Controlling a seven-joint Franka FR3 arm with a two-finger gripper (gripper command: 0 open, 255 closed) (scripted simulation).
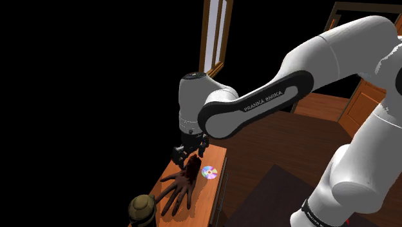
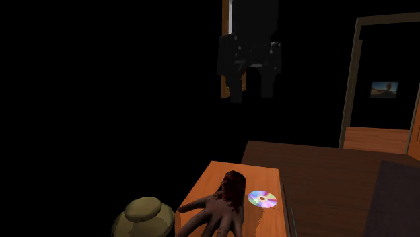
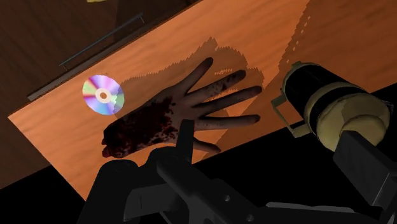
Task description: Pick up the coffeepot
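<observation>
My claw hangs open and empty; the coffeepot at the table's near end looks stiff, round, maybe slippery, so I'd pinch across its body.

White arm reaches out, wrist bent down; black claw hangs, jaws apart

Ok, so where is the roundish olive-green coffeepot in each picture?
Shoulder view: olive-green coffeepot at the bottom edge, by the brown fake hand's fingertips, at the orange wooden table's end.
Second exterior view: bottom edge, left of the hand.
Wrist view: past the hand's fingertips, at the table's edge.
Shared landmark: shiny rainbow disc beside the hand's wrist.
</observation>
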